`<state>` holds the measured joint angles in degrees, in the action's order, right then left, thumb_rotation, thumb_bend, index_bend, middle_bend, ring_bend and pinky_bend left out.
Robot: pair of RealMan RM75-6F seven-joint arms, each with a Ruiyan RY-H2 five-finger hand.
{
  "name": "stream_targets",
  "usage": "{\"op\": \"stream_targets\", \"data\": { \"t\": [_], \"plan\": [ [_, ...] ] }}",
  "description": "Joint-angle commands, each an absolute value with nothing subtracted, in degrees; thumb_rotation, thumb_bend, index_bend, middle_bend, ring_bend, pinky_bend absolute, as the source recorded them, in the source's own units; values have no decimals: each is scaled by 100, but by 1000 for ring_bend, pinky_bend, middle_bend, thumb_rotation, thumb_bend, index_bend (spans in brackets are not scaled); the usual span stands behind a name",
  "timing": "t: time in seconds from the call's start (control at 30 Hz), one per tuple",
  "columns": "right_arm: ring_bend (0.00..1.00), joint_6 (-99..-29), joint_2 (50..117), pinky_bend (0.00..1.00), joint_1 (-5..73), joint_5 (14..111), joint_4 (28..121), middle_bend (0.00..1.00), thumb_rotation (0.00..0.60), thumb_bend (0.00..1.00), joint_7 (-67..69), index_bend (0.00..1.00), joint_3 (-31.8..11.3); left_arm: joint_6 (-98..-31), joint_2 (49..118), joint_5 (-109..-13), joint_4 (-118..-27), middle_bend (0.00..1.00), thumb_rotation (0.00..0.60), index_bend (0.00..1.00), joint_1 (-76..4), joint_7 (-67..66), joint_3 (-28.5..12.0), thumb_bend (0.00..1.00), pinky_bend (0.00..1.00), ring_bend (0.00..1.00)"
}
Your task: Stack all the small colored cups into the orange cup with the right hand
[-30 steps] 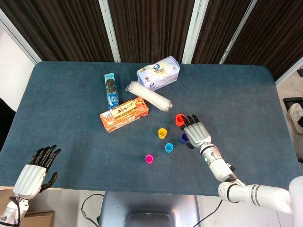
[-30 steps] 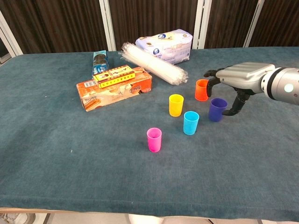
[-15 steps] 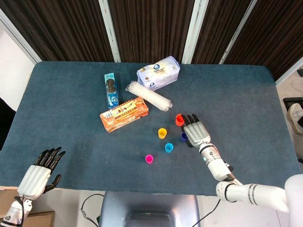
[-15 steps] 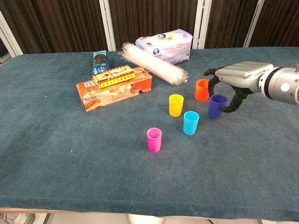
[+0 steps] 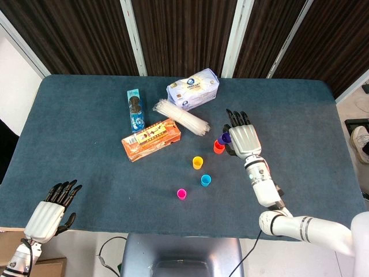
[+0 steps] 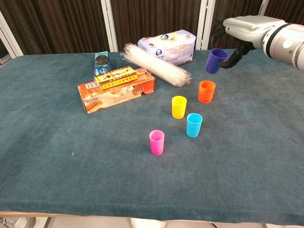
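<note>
Orange cup (image 6: pixel 206 91) stands upright on the table (image 6: pixel 57 156), the landmark here. Far left of it, at the table's near edge, the left hand (image 5: pixel 51 212) hangs with fingers spread, holding nothing. Closer in, left of the orange cup, sit the pink cup (image 6: pixel 156 142), then the yellow cup (image 6: pixel 179 107), then the blue cup (image 6: pixel 194 125), all upright and apart. Above the orange cup, off the table, the purple cup (image 6: pixel 215 61) is tilted in the right hand (image 6: pixel 247 29), gripped between thumb and fingers.
</note>
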<state>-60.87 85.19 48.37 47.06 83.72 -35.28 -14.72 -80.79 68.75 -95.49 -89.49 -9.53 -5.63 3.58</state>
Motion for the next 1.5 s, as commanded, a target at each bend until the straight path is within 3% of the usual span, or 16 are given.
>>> {"op": "stream_targets", "data": {
  "t": [0.03, 0.5, 0.57, 0.6, 0.63, 0.7, 0.73, 0.97, 1.07, 1.27, 1.5],
  "plan": [
    [0, -5976, 8751, 0, 4969, 4511, 8083, 39, 600, 490, -3661, 588, -1498, -8103, 6875, -9543, -8951, 0, 600, 0, -946, -567, 350, 443, 100, 0],
    [0, -5603, 9219, 0, 5082, 4587, 7270, 50, 600, 491, -3459, 571, -1391, -8152, 6848, -9484, -8939, 0, 600, 0, -930, -532, 317, 443, 99, 0],
    [0, -5458, 9291, 0, 5122, 4438, 7168, 52, 600, 490, -3541, 499, -1373, -8175, 6860, -9433, -8927, 0, 600, 0, -923, -555, 278, 443, 99, 0],
    [0, -5398, 9294, 0, 5136, 4352, 7163, 48, 600, 490, -3593, 395, -1369, -8192, 6870, -9420, -8919, 0, 600, 0, -917, -583, 264, 443, 99, 0],
    [0, -5337, 9278, 0, 5145, 4275, 7188, 37, 600, 490, -3632, 220, -1364, -8206, 6881, -9408, -8914, 0, 600, 0, -910, -605, 254, 443, 99, 0],
    [0, -5319, 9229, 0, 5150, 4206, 7282, 16, 600, 490, -3698, 31, -1350, -8229, 6889, -9397, -8912, 0, 600, 0, -900, -615, 245, 444, 99, 0],
    [0, -5312, 9197, 0, 5142, 4216, 7340, 8, 600, 490, -3699, 1, -1335, -8234, 6889, -9397, -8912, 0, 600, 0, -898, -614, 243, 445, 99, 0],
    [0, -5370, 8821, 0, 4999, 4663, 8208, 0, 600, 491, -3417, 7, -1221, -8252, 6865, -9442, -8929, 0, 600, 0, -898, -561, 265, 443, 99, 0],
    [0, -5351, 8813, 0, 5040, 4730, 8398, 0, 600, 490, -3513, 69, -1134, -8254, 6860, -9458, -8934, 0, 600, 0, -901, -543, 272, 443, 100, 0],
    [0, -5287, 9216, 0, 5284, 4508, 8166, 0, 600, 490, -3893, 204, -1058, -8297, 6833, -9474, -8935, 0, 600, 0, -889, -492, 272, 443, 99, 0],
    [0, -5172, 9567, 0, 5466, 4149, 7816, 0, 600, 490, -4094, 267, -1034, -8372, 6777, -9469, -8935, 0, 600, 0, -856, -398, 262, 442, 99, 0]
  ]
}}
